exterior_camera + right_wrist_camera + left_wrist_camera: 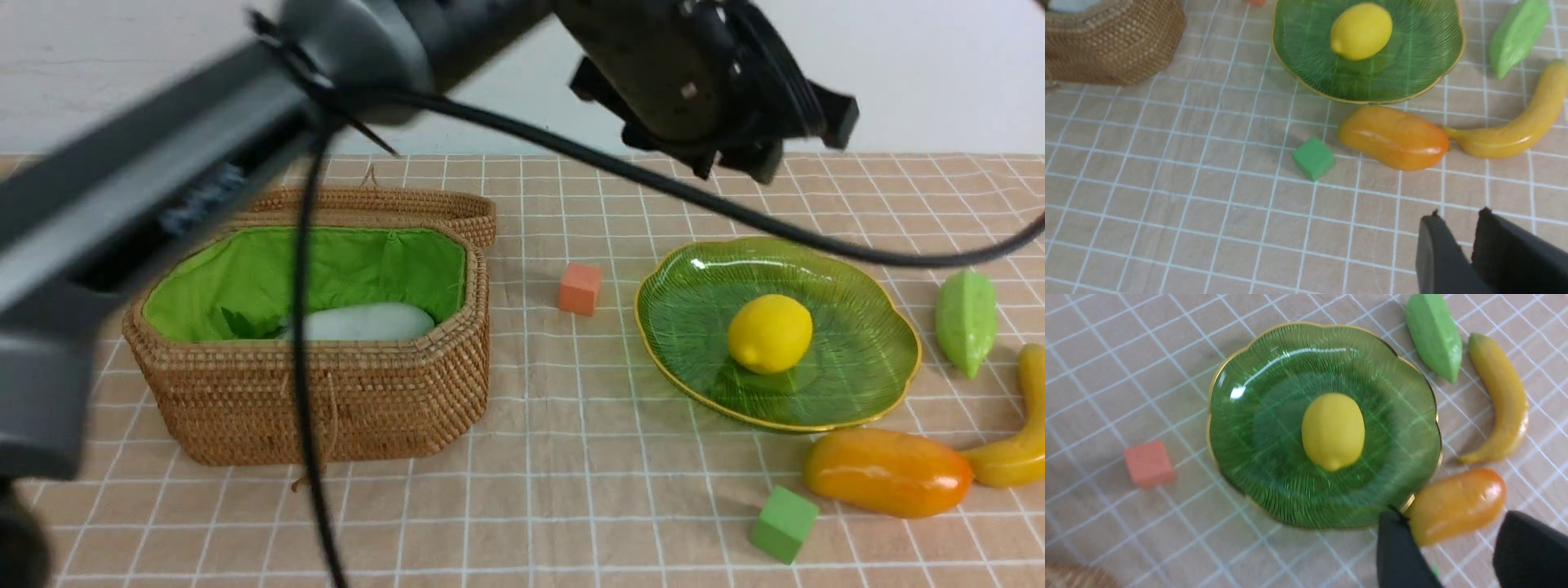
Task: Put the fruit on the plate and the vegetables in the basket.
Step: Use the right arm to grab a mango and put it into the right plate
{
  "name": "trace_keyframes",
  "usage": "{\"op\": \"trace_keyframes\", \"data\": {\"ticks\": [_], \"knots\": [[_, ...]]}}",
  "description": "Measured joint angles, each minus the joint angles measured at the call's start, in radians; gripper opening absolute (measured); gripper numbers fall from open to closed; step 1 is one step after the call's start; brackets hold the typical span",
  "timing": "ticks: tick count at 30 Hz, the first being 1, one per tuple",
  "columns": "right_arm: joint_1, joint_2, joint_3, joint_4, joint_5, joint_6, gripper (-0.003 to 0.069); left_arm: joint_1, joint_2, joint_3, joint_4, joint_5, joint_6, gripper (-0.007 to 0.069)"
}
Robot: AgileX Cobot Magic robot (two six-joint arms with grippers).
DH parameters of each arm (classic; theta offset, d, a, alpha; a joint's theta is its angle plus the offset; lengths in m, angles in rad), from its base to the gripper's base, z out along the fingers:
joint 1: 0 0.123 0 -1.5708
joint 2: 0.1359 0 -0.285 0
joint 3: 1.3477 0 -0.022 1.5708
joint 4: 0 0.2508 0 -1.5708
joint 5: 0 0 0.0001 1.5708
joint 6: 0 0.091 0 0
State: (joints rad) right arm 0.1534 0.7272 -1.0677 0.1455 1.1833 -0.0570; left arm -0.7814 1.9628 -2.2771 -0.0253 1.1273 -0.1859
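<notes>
Though a blurred left arm crosses the front view, the toys below it are plain to see, from left to right: a white radish [367,322] with green leaves; a glossy yellow lemon [770,333]; an oblong orange-yellow mango [886,472]; a pale green, ridged, pointed vegetable [967,318]; a curved yellow banana [1020,449].

All sit on a bench [571,457] covered in tan cloth with a white grid; a pale wall [939,65] runs behind.

At left, the woven wicker basket [326,392], lined in bright green with its lid [384,204] folded back, holds the radish; an orange-pink cube [580,288] lies between basket and plate; the ribbed green glass plate [865,376], gold-rimmed, carries the lemon at its middle; a green cube [784,523] and the mango lie on the cloth just in front of the plate; the ridged vegetable and banana lie to its right.

The left hand [1453,517] hangs above the plate, released and empty; the right hand [1459,214] hovers over bare cloth, clenched to a thin slit around nothing.
</notes>
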Motion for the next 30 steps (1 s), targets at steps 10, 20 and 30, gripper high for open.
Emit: {"op": "trace_keyframes", "data": {"ticks": [10,20,30], "knots": [[0.000,0.356,0.007,0.131,-0.147,-0.164,0.0150,0.000,-0.436,0.209,0.046,0.107,0.015,-0.0013],[0.000,0.559,0.007,-0.058,-0.167,-0.373,0.0249,0.000,-0.981,1.027,-0.005,-0.022,0.007,-0.0013],[0.000,0.813,0.007,-0.192,-0.260,-0.641,0.0557,0.000,-1.332,1.454,-0.159,-0.178,0.196,-0.0013]]}}
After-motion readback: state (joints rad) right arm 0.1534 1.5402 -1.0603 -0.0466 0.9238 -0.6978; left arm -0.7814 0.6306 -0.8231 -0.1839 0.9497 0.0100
